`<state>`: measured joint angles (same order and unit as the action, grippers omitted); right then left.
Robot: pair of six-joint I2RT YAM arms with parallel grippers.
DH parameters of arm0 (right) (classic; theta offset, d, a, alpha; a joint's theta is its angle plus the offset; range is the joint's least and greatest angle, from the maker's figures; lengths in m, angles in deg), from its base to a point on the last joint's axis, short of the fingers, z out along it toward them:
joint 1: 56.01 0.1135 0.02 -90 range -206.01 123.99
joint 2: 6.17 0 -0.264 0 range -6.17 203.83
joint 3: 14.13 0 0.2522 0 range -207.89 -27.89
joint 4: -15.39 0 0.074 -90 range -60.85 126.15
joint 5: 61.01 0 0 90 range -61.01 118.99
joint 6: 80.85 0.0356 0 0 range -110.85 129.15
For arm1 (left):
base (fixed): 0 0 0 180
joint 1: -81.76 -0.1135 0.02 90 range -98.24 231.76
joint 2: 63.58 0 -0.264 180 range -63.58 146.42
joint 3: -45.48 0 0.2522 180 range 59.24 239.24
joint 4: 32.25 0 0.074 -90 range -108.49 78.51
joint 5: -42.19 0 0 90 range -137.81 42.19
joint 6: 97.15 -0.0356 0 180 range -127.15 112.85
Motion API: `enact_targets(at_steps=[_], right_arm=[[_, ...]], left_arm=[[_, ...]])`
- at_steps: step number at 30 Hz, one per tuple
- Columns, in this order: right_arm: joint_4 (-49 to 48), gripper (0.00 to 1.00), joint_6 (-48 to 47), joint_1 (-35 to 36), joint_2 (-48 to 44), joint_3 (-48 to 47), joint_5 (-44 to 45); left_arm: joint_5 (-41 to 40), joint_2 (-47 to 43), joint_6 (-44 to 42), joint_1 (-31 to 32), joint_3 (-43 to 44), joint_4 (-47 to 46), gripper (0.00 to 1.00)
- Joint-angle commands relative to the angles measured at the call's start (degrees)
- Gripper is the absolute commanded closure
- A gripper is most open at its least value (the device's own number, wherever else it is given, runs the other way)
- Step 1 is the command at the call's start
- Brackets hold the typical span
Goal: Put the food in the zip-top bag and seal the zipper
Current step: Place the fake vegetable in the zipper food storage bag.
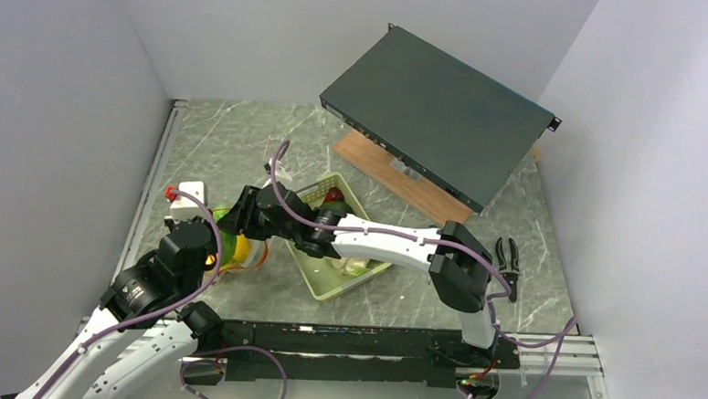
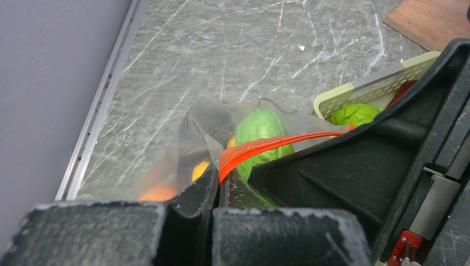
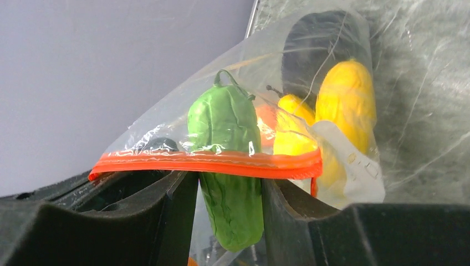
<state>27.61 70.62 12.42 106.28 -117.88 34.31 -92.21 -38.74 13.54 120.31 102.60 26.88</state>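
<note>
At the basket's [image 1: 314, 284] 9 o'clock on the bench [image 1: 243, 148], the zip-top bag [image 3: 343, 50] is held at its mouth: the right tool [image 3: 228, 188], half spread, pinches a green toy vegetable [image 3: 224, 122] lying halfway through the zipper [image 3: 166, 162], while the left tool [image 2: 216, 183], pressed together, nips the zipper's end.

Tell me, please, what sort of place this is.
Probably a robotics lab test cell: plain grey walls box in a marble-patterned tabletop, and two robot arms are bolted to a rail at its near edge.
</note>
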Motion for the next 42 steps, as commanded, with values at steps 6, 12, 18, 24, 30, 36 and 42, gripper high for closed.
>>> enact_targets(at_steps=[6,12,18,24,30,36,42], right_arm=[[4.4,0.81,12.7,-0.2,4.6,-7.4,2.6],[4.5,0.53,11.0,-0.2,4.4,-7.3,3.0],[4.2,0.43,8.6,-0.2,3.3,-6.3,1.8],[1.8,0.41,7.0,-0.2,1.3,-3.3,0.1],[-1.0,0.41,2.4,-0.2,-2.6,0.2,-0.9],[-6.6,0.42,-7.0,-0.2,-8.9,6.3,-2.7],[-10.6,0.41,-18.1,-0.2,-14.9,13.0,-5.0]], left_arm=[[-0.3,-0.7,0.4,-0.1,0.5,-1.0,1.0],[-0.1,-0.8,0.3,-0.1,0.4,-1.2,1.0],[0.1,-0.8,0.1,-0.1,0.4,-1.3,1.0],[-0.1,-1.0,0.4,-0.1,0.4,-1.2,1.0],[0.0,-0.7,0.3,-0.1,0.5,-1.2,1.0],[-0.1,-0.9,0.2,-0.1,0.5,-1.2,1.0],[0.2,-1.2,0.1,-0.1,0.3,-1.4,1.0]])
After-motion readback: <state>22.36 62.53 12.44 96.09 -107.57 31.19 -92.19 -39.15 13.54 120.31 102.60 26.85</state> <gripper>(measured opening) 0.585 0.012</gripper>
